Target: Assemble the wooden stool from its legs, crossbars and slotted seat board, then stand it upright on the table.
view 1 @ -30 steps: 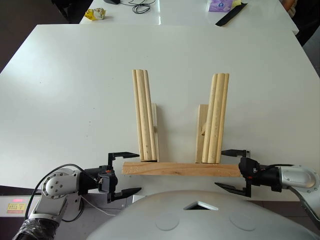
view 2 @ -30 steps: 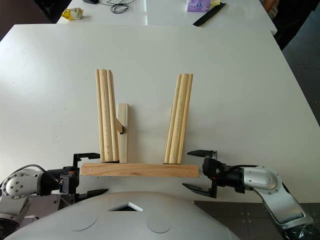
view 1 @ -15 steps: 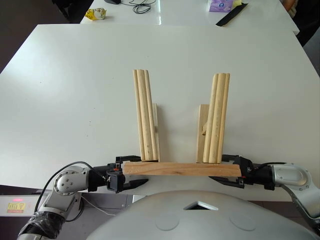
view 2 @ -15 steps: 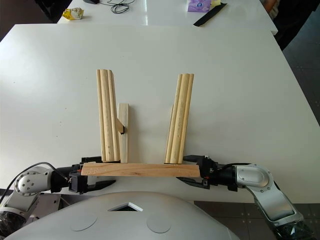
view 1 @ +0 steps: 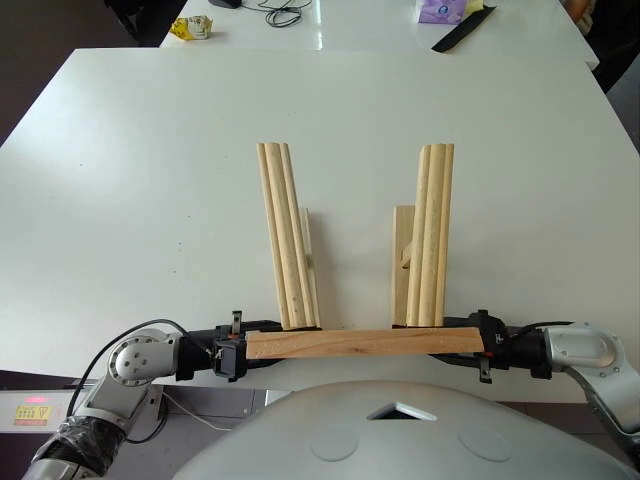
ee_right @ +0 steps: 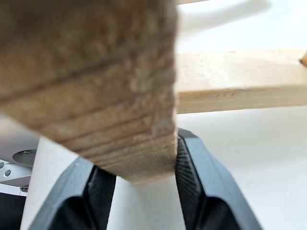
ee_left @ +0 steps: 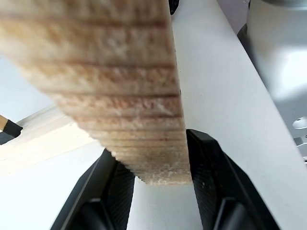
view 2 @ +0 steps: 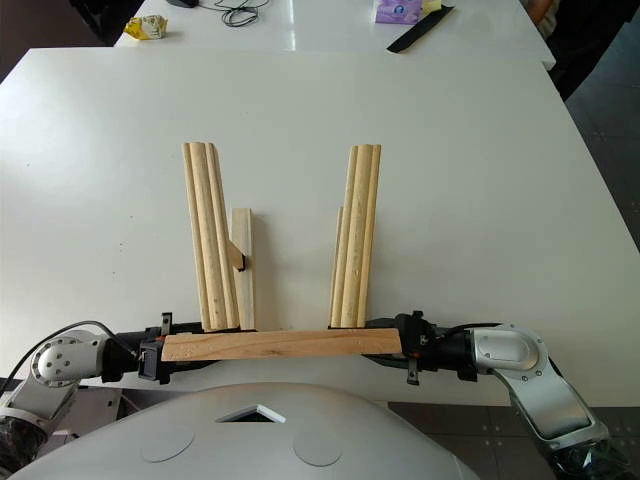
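Left gripper [view 1: 236,346] pinches one end of long flat pale wooden board [view 1: 360,342]; right gripper [view 1: 482,346] pinches other end. Board spans between both grippers. Two ribbed wooden leg sets [view 1: 285,240] meet its far edge, on white table [view 1: 140,150].

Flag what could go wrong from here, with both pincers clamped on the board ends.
1. The left pincer and right pincer grip only the extreme ends of the board; uneven lifting could twist it free.
2. The legs lie flat, reaching far from the board; tipping up may lever them loose.
3. The board sits at the table's near edge; a slip could drop it.
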You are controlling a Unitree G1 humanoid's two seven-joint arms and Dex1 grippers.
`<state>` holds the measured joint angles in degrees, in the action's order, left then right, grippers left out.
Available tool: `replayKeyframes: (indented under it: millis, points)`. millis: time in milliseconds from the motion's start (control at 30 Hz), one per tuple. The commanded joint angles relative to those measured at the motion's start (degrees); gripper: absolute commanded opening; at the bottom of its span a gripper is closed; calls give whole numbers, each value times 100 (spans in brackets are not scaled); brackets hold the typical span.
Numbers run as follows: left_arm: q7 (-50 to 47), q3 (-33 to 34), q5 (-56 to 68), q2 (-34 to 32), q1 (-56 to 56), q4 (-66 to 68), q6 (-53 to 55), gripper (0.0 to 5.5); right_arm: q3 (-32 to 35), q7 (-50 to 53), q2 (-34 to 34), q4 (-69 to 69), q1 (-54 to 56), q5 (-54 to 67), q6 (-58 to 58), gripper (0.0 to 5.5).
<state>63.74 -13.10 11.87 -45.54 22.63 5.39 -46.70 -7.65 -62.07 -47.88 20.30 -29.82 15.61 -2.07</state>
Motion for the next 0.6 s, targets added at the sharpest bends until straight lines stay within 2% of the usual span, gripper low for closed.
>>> replayKeyframes:
  millis: [33, 167, 300, 400, 500, 600]
  points:
    - [-10, 91, 343, -329, 113, -631, 657, 154, 324, 139, -45, 656, -7, 773, 803, 163]
    - [-272, 539, 1198, -882, 373, -1960, 2314, 153, 1037, 248, -494, 1622, 167, 2320, 2496, 163]
    - [-564, 1491, 2633, -1640, 468, -3193, 4044, 153, 1970, 217, -1376, 1953, 729, 4282, 3929, 163]
    - [-712, 2565, 4236, -2385, 521, -3892, 5535, 153, 2452, 227, -2314, 1585, 1400, 6109, 4823, 163]
    - [-341, 3530, 5842, -3216, 548, -4130, 7338, 153, 2709, 195, -3265, 1184, 1709, 7912, 5407, 163]
    - [96, 3955, 7865, -4210, 46, -3634, 9353, 153, 2861, -78, -3921, 877, 1680, 9083, 5971, 161]
